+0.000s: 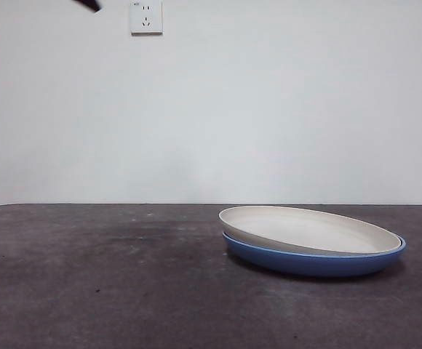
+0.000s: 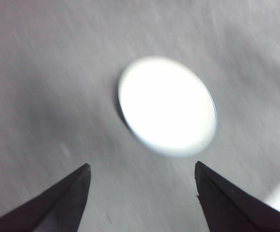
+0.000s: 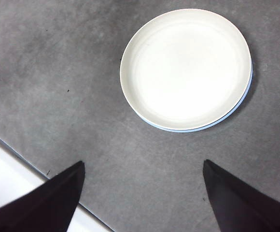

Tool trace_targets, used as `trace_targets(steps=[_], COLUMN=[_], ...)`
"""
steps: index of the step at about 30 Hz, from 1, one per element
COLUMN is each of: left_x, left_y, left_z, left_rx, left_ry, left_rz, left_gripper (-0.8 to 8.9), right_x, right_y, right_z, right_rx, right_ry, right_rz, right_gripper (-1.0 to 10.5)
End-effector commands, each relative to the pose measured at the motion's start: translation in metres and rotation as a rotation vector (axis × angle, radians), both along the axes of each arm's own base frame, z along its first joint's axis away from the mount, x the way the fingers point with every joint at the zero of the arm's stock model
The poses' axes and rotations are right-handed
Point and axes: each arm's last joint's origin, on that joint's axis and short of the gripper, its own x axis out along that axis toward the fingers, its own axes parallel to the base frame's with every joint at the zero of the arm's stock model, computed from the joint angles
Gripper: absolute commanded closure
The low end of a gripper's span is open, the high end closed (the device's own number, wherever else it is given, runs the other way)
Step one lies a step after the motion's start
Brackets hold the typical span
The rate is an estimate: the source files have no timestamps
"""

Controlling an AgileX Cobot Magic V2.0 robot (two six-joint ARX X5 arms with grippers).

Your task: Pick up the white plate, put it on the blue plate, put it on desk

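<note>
The white plate sits nested on the blue plate, and the pair rests on the bench over to one side of the front view. It does not lie flat in there: one edge rides up higher than the other, so it looks tilted and slightly off-centre on the blue one, whose rim shows as a thin crescent along one side from above.

Neither arm is touching anything. The right gripper hangs well above the stack with its jaws spread wide and nothing between them; the white plate lies ahead of those jaws and a little off to one side, clear of them. The left gripper is likewise held high, jaws apart and empty, and its view is blurred, with the white plate washed out to a bright disc ahead of it.

As I read it, the stacking part looks done and what remains is lifting the white plate off and setting it down on the bare bench. A round plate has no long axis to line up with, so what matters is reaching the rim. The raised edge looks the easier place to get a jaw under. The right arm is closer.
</note>
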Motion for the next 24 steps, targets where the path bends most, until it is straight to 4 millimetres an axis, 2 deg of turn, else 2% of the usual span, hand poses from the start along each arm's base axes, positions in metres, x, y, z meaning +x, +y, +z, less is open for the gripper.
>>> trace_targets(steps=[1, 4, 6, 18, 24], left_x=[-0.019, -0.037, -0.040, -0.040, -0.040], left_y=[0.007, 0.013, 0.013, 0.013, 0.013], left_z=[-0.009, -0.023, -0.027, -0.027, -0.027], left_rx=[-0.041, -0.106, -0.126, -0.127, -0.127], left_ry=[0.009, 0.057, 0.081, 0.082, 0.081], left_rz=[-0.092, -0.235, -0.269, -0.270, -0.270], left_gripper=[4.70, 4.70, 4.70, 4.71, 4.71], right_x=[0.001, 0.001, 0.001, 0.002, 0.018], right_y=[0.001, 0.001, 0.001, 0.000, -0.002], right_z=[0.005, 0.005, 0.005, 0.004, -0.004], right_rx=[0.006, 0.009, 0.012, 0.015, -0.086], right_ry=[-0.012, -0.012, -0.008, 0.023, 0.062], right_rz=[-0.001, -0.003, -0.008, -0.080, -0.221], right_gripper=[5.5, 5.5, 5.5, 5.6, 5.6])
